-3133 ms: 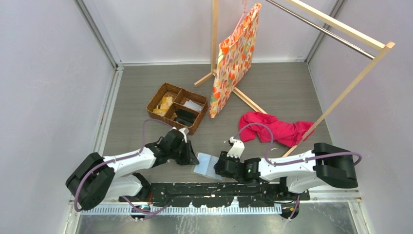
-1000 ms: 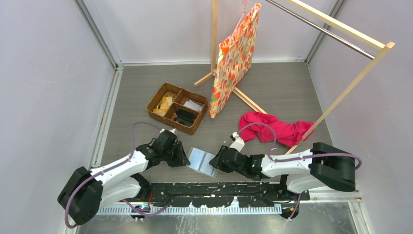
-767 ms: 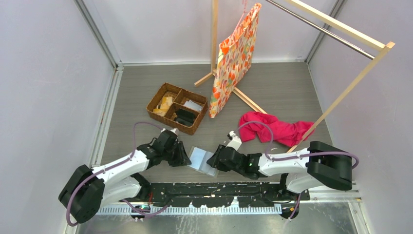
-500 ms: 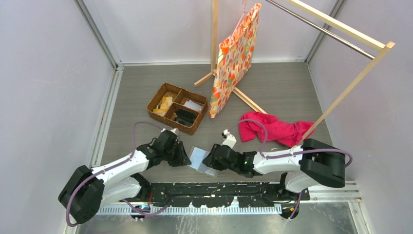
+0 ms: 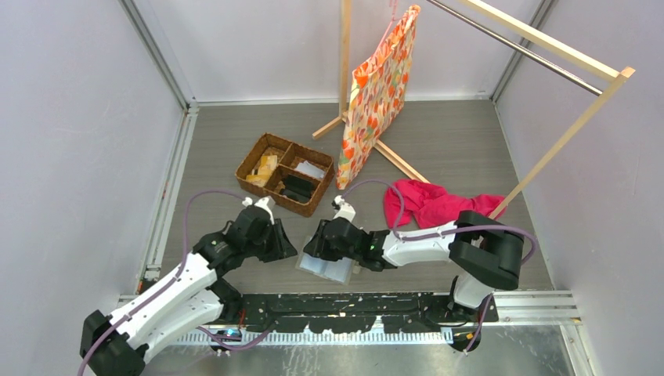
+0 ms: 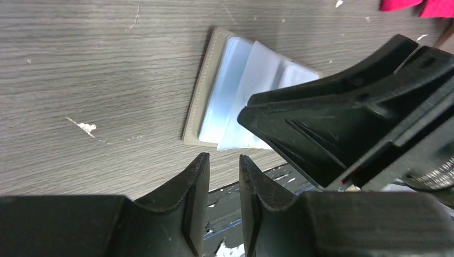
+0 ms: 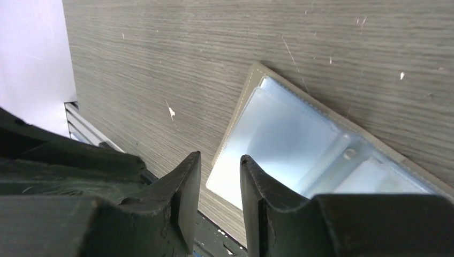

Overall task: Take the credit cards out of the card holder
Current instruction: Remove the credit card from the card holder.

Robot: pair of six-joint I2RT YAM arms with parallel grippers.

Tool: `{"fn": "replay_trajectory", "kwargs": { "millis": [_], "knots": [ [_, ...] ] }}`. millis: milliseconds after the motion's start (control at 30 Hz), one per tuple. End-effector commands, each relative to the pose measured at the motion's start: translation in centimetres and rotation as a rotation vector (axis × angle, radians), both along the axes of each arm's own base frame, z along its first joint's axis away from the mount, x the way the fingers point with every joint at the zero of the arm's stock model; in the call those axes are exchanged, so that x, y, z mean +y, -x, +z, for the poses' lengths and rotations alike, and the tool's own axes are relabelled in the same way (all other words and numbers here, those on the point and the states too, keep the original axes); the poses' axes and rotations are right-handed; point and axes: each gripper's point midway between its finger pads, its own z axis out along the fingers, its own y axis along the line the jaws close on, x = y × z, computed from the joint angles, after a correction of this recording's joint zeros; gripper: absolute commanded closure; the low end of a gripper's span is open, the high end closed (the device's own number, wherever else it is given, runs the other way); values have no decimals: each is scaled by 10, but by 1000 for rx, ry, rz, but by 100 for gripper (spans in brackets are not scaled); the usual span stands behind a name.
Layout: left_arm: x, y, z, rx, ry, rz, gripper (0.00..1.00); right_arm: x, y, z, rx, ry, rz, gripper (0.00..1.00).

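card holder [image 5: 327,269] half-hidden, right gripper [image 7: 219,160] possibly touching

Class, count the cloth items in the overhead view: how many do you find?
2: a flowered bag hanging from the wooden rack, and a red cloth crumpled on the table. More may hide behind the bag.

Lying on table [image 5: 438,141]: card holder [image 5: 329,270], under right gripper [image 5: 312,251], just right of left gripper [image 5: 286,249]; basket [image 5: 300,149] behind, cloth [image 5: 438,205] behind-right.
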Motion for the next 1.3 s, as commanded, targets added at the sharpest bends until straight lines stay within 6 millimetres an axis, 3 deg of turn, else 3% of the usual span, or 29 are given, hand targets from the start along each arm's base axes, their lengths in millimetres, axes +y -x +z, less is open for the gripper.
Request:
{"fn": "replay_trajectory", "kwargs": {
  "millis": [0,100,167,267,367,467,533,667,733,933,1267],
  "knots": [
    [9,1,10,-11,-32,15,71,3,-11,39,-73,-75,-12,61],
    [0,-1,11,-9,-4,-8,72,-24,-12,45,-93,-59,-70,57],
    [-17,-4,17,-17,60,-61,72,-48,-8,34,-65,-45,-106,55],
    [-52,-5,42,-77,206,-157,71,-72,-4,28,-32,-76,-167,55],
    [-74,-5,59,-125,270,-219,70,-92,-1,16,0,-75,-219,55],
    [-84,-5,51,-92,290,-236,69,-101,2,8,18,-74,-244,56],
    [-86,-5,36,-59,270,-240,70,-103,3,6,23,-70,-245,56],
    [-66,-14,-10,-17,120,-158,71,-99,4,1,34,-57,-234,56],
    [-62,-14,-21,-10,108,-137,71,-97,4,-1,38,-56,-229,56],
    [-43,-9,-46,20,25,-90,71,-93,6,-7,48,-45,-212,57],
    [-38,-2,-65,57,10,-90,71,-72,6,-4,48,-68,-156,58]
  ]
}}
